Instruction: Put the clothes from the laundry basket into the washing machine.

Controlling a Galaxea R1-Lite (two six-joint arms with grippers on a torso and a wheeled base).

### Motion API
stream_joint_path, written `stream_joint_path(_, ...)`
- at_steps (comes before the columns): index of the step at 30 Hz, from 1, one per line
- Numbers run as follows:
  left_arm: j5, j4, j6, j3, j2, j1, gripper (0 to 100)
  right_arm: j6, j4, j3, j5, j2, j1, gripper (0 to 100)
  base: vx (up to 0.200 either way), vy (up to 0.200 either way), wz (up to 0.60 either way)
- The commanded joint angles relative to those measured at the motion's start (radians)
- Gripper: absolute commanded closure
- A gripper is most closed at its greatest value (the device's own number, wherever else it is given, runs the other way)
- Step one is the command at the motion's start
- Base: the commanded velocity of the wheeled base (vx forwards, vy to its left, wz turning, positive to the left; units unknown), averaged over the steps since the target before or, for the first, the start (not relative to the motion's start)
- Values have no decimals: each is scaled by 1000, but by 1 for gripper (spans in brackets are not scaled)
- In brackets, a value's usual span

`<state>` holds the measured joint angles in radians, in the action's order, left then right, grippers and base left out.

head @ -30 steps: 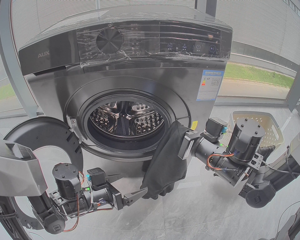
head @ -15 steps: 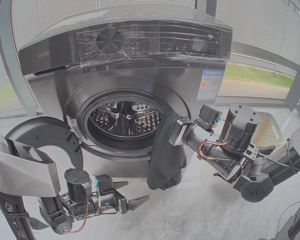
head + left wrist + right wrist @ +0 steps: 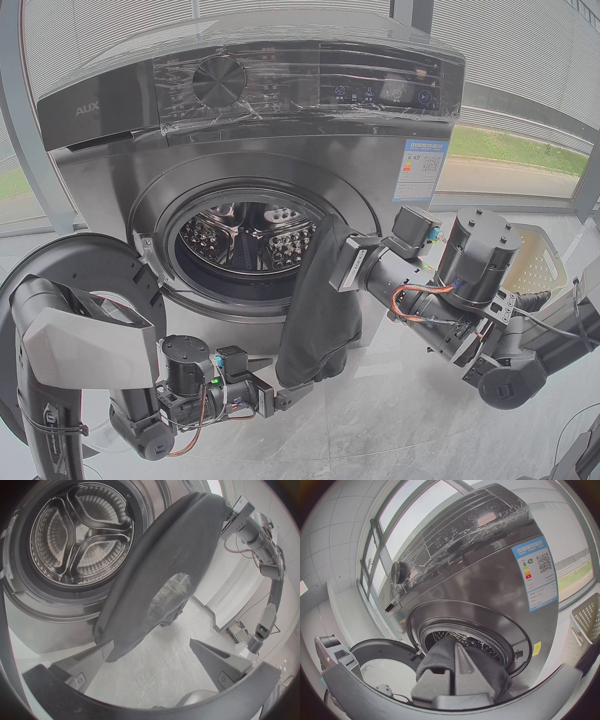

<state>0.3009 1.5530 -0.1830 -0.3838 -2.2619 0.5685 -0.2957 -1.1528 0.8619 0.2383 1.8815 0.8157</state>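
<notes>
Head view: the right gripper [image 3: 342, 253] pinches a black garment [image 3: 319, 306] that hangs at the right rim of the washing machine [image 3: 250, 125] mouth. The laundry basket [image 3: 537, 262] stands far right.
Left wrist view: the left gripper [image 3: 150, 645] is spread under the garment's hem.
Right wrist view: the fingers are clamped on the cloth.

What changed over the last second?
The right gripper, shut on the black garment, carried it left and up toward the drum opening. The left arm sank and shifted right, its left gripper open by the hem. Washing machine, open door and laundry basket stayed put.
</notes>
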Motion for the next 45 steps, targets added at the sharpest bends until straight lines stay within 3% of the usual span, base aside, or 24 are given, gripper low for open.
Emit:
stream_joint_path(1, 1, 4, -1, -59, -70, 1, 0, -2, -1, 0, 1, 4, 0, 100, 0, 0, 0)
stream_joint_path(12, -6, 1, -1, -224, -173, -9, 0, -16, -5, -3, 10, 8, 11, 100, 0, 0, 0)
stream_joint_path(16, -12, 1, 39, -273, -203, -10, 0, -22, -8, -3, 16, 8, 20, 100, 0, 0, 0)
stream_joint_path(27, -20, -1, 40, -323, -217, -13, 0, -22, -28, -7, 16, 10, 33, 100, 0, 0, 0)
stream_joint_path(34, -100, -2, 42, -388, -246, -30, 0, -23, -30, -12, 16, 13, 34, 100, 0, 0, 0)
stream_joint_path(45, -132, 1, 43, -392, -254, -58, 0, -34, -30, -18, 19, 13, 33, 100, 0, 0, 0)
